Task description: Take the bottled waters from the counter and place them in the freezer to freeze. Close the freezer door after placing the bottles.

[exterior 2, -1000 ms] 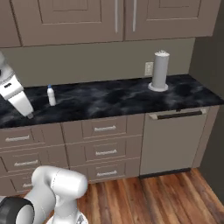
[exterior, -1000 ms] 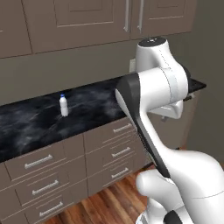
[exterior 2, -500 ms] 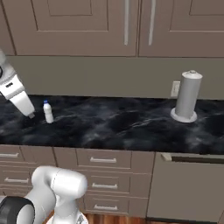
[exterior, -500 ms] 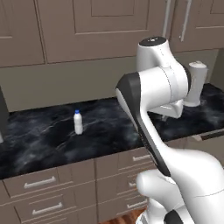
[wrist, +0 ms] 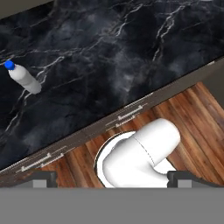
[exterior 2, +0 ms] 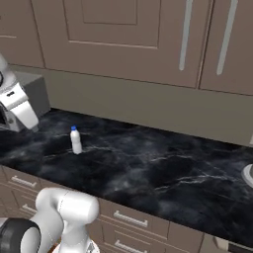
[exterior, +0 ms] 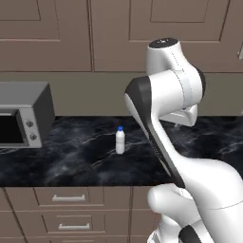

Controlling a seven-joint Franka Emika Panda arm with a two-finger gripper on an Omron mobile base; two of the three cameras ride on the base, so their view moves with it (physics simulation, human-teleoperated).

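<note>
One bottled water [exterior: 120, 141] stands upright on the black marble counter [exterior: 71, 161], blue cap up, its long axis vertical, with bare countertop all round it. From the gripper [wrist: 112, 177] it lies well apart, up and far to the left in the hand view, and the hand hangs back over the wood floor [wrist: 192, 127] in front of the drawers [wrist: 127, 116] rather than above the counter. The jaws stand wide apart and hold nothing, so my judgement is that the arm must reach forward over the counter edge and to that side before it can close round the bottle's body.
</note>
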